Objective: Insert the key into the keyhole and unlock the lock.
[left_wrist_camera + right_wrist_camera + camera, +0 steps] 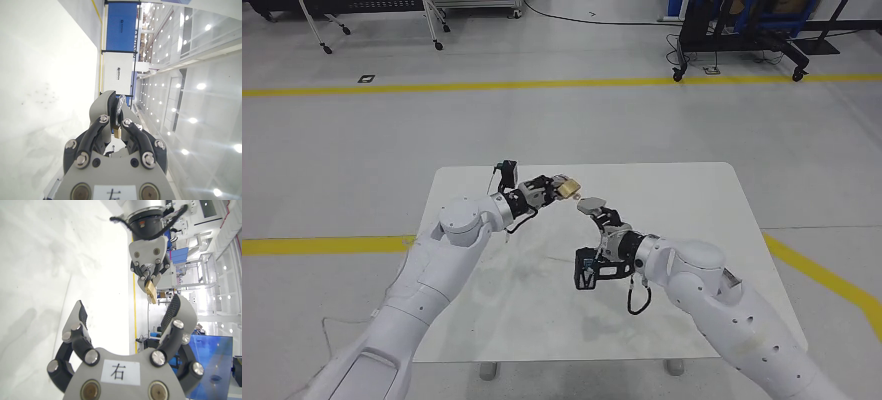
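A brass padlock (pixel 565 187) hangs above the white table (pixel 692 200), held by my left gripper (pixel 550 188), which is shut on it. In the left wrist view the silver shackle (pixel 120 105) sits between the left gripper's (pixel 117 108) pads, with the brass body (pixel 117 132) closer to the wrist. In the right wrist view the padlock (pixel 151 291) points toward my right gripper (pixel 128 303), and a small silver round piece (pixel 149 298) sits at its end. I cannot tell whether that piece is the key. My right gripper (pixel 592 208) is open and holds nothing, a short gap from the lock.
Both arms meet over the table's middle, and bare table surface lies on every side of them. Yellow floor lines (pixel 542 84) and wheeled stands (pixel 742 45) are far beyond the table's back edge.
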`<state>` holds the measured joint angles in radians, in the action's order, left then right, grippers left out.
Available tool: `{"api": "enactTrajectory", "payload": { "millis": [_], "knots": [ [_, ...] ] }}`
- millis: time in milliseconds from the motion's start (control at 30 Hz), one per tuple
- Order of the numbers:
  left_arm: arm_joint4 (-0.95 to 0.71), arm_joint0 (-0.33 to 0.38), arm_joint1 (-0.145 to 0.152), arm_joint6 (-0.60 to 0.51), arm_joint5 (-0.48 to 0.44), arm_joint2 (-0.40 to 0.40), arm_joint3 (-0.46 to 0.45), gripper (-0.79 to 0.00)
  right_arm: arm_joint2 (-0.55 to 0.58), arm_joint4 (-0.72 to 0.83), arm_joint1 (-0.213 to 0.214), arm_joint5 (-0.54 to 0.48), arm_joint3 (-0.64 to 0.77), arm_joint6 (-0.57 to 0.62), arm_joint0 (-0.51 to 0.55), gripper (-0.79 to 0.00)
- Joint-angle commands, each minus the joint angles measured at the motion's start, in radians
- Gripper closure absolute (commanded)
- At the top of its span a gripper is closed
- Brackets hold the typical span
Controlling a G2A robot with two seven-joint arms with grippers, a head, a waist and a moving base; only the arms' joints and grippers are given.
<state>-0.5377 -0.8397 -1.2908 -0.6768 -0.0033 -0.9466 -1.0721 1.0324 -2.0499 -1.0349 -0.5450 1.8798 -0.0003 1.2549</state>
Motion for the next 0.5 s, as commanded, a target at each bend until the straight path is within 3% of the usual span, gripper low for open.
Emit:
{"api": "enactTrajectory", "payload": {
  "millis": [0, 67, 133, 233, 300, 333, 467],
  "knots": [
    [0.012, -0.01, 0.0, 0.0, -0.021, -0.002, -0.009, 0.0, 0.007, 0.018, -0.003, 0.061, -0.018, -0.039, 0.003, -0.342],
    [0.021, -0.013, 0.001, -0.004, -0.007, -0.003, -0.008, 0.0, 0.008, 0.003, -0.007, 0.144, -0.027, -0.055, 0.008, -0.32],
    [0.019, -0.01, 0.0, -0.001, -0.004, -0.011, -0.008, 0.0, -0.007, -0.022, -0.012, 0.21, -0.039, -0.057, 0.015, -0.179],
    [0.015, -0.009, 0.0, -0.002, -0.003, -0.02, -0.007, 0.0, -0.026, -0.008, -0.021, 0.269, -0.071, -0.075, 0.013, -0.055],
    [0.014, -0.011, -0.001, -0.003, -0.003, -0.024, -0.008, 0.0, -0.043, -0.002, -0.029, 0.281, -0.106, -0.07, -0.002, -0.139],
    [0.016, -0.012, -0.001, -0.005, -0.002, -0.024, -0.008, 0.0, -0.055, -0.011, -0.033, 0.286, -0.12, -0.058, -0.013, -0.231],
    [0.02, -0.015, -0.003, -0.007, 0.003, -0.027, -0.011, 0.0, -0.098, -0.026, -0.049, 0.311, -0.146, -0.043, -0.038, -0.215]
  ]
}}
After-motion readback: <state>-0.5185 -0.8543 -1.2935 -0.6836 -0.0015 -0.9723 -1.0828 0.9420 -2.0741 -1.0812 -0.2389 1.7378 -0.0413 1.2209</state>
